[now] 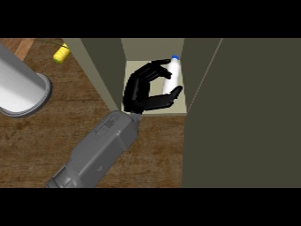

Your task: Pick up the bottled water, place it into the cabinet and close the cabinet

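Only one arm shows on my feed. The counter (42,145) is brown wood with a visible grain and takes up everything below and to the left of the fingers. The grey, boxy forearm (97,152) comes in over it from the bottom edge.

The left hand (136,90) is inside the open cabinet (103,66). Its black fingers (151,68) are curled over the top of the bottle (173,76) and the thumb (172,94) is hooked in from below, so it's loosely around the bottle. The bottle is a slim white thing with a blue cap, sitting in the opening right up against the wall on the far side of the fingers. I can't tell if its base is touching anything.

It's tight in there. The opening is a narrow slot, with a flat olive-grey wall close behind the back of the hand and the other wall just past the bottle. To the right of the fingers a big dark olive panel (257,110) fills that whole side from top to bottom. It's totally flat and matte.

Well off to the left of the fingers there's a fat pale cylinder (13,84) with a flared rim, smooth and rounded. Up beyond that is a small yellow thing (61,54) just beside the cabinet's outer wall, too small for me to identify. Most of the open counter lies between the cylinder and the forearm.
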Controlling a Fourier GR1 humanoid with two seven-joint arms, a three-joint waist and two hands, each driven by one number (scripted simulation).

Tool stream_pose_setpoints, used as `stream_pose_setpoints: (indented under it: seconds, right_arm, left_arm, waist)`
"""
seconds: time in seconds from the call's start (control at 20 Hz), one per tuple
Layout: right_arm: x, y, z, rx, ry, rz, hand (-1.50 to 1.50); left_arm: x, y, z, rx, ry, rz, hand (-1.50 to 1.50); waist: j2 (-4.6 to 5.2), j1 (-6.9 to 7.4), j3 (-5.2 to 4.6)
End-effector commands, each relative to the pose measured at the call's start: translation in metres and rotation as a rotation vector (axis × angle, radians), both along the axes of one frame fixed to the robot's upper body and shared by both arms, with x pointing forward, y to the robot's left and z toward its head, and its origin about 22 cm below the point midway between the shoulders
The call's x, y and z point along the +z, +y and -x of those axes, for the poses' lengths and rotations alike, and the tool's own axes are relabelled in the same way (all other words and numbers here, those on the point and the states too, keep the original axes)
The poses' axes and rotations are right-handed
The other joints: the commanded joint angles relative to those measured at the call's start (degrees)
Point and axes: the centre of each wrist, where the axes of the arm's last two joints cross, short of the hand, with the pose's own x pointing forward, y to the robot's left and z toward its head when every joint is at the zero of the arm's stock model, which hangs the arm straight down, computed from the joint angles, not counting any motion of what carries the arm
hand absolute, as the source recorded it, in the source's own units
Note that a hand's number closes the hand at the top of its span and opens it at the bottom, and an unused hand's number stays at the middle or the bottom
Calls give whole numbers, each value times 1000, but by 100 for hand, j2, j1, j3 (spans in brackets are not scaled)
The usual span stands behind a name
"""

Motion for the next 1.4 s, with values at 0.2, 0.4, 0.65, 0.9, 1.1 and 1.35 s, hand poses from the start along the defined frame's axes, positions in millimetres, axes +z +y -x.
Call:
stream_pose_setpoints:
  seconds: [0.2, 0.4, 0.65, 0.9, 1.1, 1.35]
  right_arm:
    - [39, 7, 3, -43, -41, 36, -150]
    - [34, 7, 2, -60, -54, 59, -150]
    - [24, 2, 3, 41, -26, 95, -150]
    - [35, -2, -3, 312, -75, 233, 150]
    - [44, -2, -12, 453, -122, 330, 150]
    - [54, 6, -15, 470, -152, 310, 150]
  left_arm:
    - [-26, -8, 88, -134, 59, 70, -150]
    - [-42, 30, 129, -57, 81, 81, -150]
    - [-51, 84, 184, 4, 89, 74, -150]
    - [-46, 118, 203, -20, 46, 80, -150]
    - [-46, 147, 216, -32, 29, 62, -150]
    - [-31, 187, 231, 4, -1, 38, -150]
  waist:
    - [-41, 238, 2]
    - [-32, 326, 0]
    - [-51, 409, 3]
    - [-49, 393, -11]
    - [-32, 476, -35]
    - [0, 564, -42]
